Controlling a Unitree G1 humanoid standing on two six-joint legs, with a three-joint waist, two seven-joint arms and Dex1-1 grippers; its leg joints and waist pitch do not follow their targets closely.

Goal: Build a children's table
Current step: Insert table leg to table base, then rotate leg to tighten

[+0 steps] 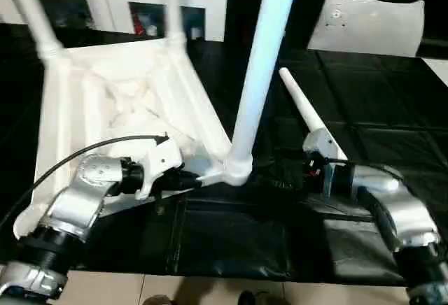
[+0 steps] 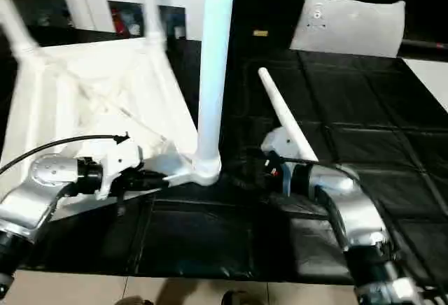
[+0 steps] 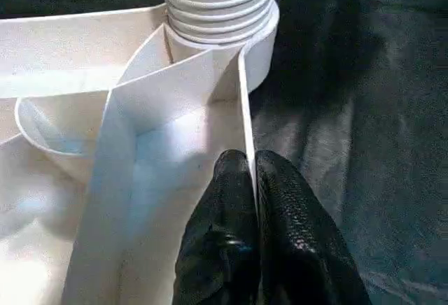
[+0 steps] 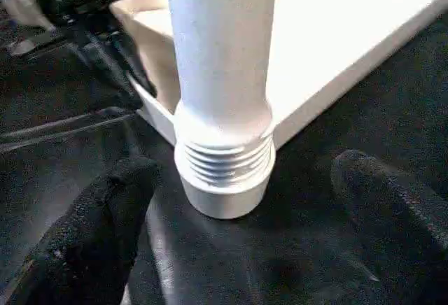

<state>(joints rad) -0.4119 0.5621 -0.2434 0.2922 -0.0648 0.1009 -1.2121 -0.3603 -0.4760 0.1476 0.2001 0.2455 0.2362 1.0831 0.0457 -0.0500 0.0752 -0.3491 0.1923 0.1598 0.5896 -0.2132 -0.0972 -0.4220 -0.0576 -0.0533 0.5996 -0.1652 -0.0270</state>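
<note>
Tops of the upright legs [image 1: 266, 60] cut off by the frame; far cabinet [image 1: 133, 1] contents too blurred to tell.

Black quilted mat [image 1: 364, 109]; upturned white tabletop [image 1: 105, 95], loose white leg [image 1: 301, 105], white block [image 1: 367, 25]

1. One white tabletop [image 1: 119, 102], lying ribbed side up.
2. Four white legs: three standing in corner sockets, at 11 [image 1: 31, 11], 12 [image 1: 170, 4] and 5 o'clock [image 1: 262, 60] of the tabletop, and one loose leg [image 1: 304, 109] (lying at 3 o'clock).
3. One white pillow-like block [image 1: 367, 25].
4. Two grippers: left gripper [image 1: 192, 178], right gripper [image 1: 280, 172].
</note>
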